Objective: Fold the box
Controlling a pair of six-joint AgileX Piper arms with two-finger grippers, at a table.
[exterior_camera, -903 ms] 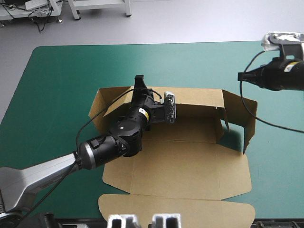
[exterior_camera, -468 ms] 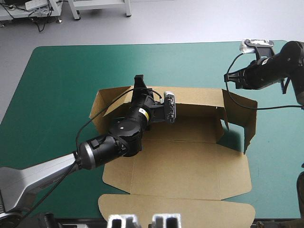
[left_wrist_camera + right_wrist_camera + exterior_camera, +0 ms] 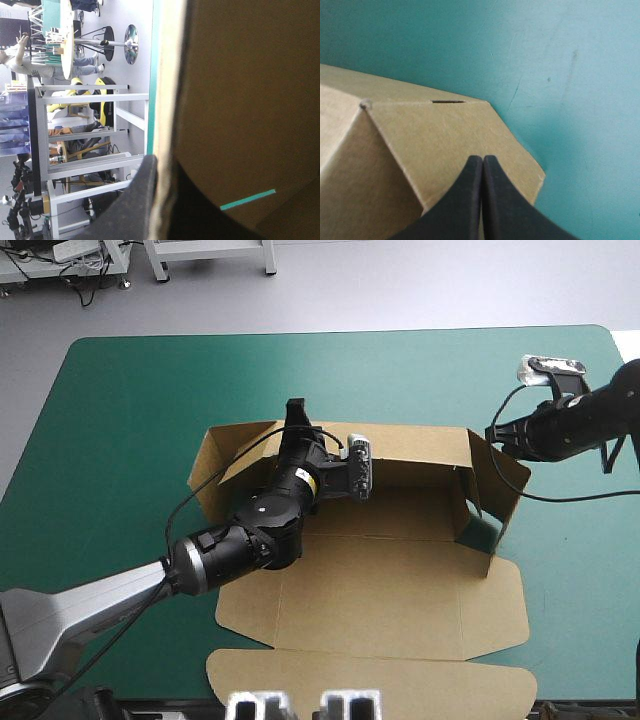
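The brown box (image 3: pixel 400 580) lies in the middle of the table with its back wall (image 3: pixel 410 445) raised. My left gripper (image 3: pixel 294 412) sits at the top edge of that wall's left part, shut on the board; the wall's edge (image 3: pixel 165 100) runs between its black fingers (image 3: pixel 137 205). My right gripper (image 3: pixel 493 432) is shut with nothing in it, its tip against the outer face of the box's right side wall (image 3: pixel 508 490). That wall still leans outward. In the right wrist view the shut gripper (image 3: pixel 482 165) rests over the angled brown flap (image 3: pixel 435 135).
The box's left side wall (image 3: pixel 208 465) stands raised, and its lid (image 3: pixel 370 685) lies flat toward the front edge. Bare teal-green cover (image 3: pixel 130 420) surrounds the box, wide at the left and far side; it also shows beyond the flap (image 3: pixel 560 75).
My right gripper came in from the far right to the box's right side wall and pushed it inward, so the wall stands closer to the box's inside. The left arm stayed still.
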